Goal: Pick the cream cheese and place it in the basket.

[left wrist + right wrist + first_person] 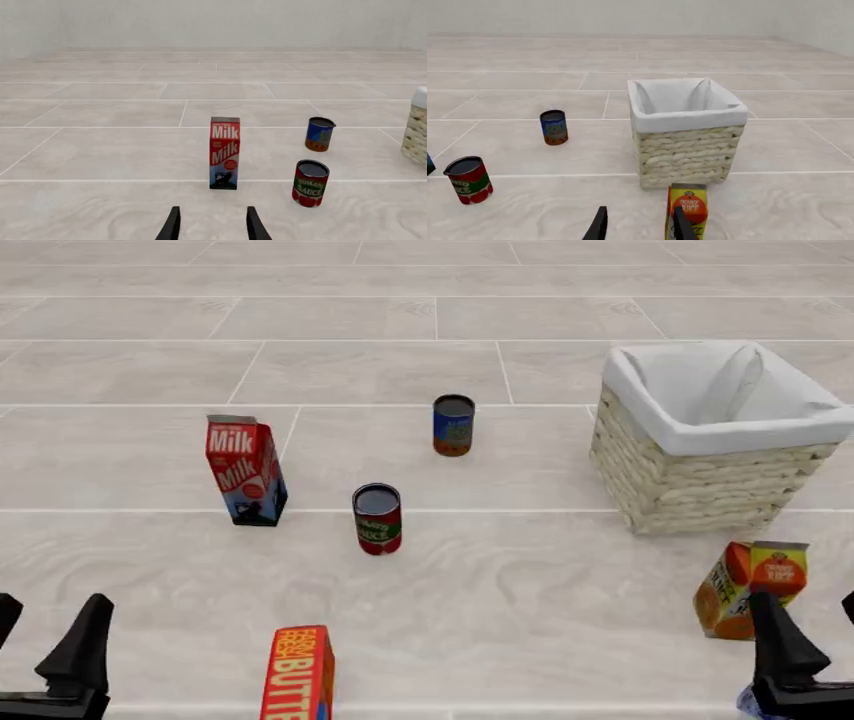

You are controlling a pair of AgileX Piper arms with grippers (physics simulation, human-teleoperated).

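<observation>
At the far left of the front view, the left gripper [47, 640] sits low at the frame's bottom edge, its dark fingers parted with nothing between them; the left wrist view confirms this spread, empty stance [212, 225]. Just ahead stands the milk carton [244, 471], upright on the pale tiled table [400, 360]. Right of it, near the bottom edge, the red-orange butter box [300, 674] lies flat. Farther right are two upright cans: the tomato sauce can [378, 519] nearer the arms, and the blue can [454, 425] beyond it. Right of the cans, the basket [694, 475] stands upright, its white lining folded over the rim and no item visible inside. Nearer the arms, the orange juice carton [750, 589] stands just beside the right gripper [814, 640], whose fingers are likewise apart and hold nothing [639, 225]. A sliver of pale blue, possibly the cream cheese [747, 702], shows beneath that gripper; its identity cannot be confirmed.
</observation>
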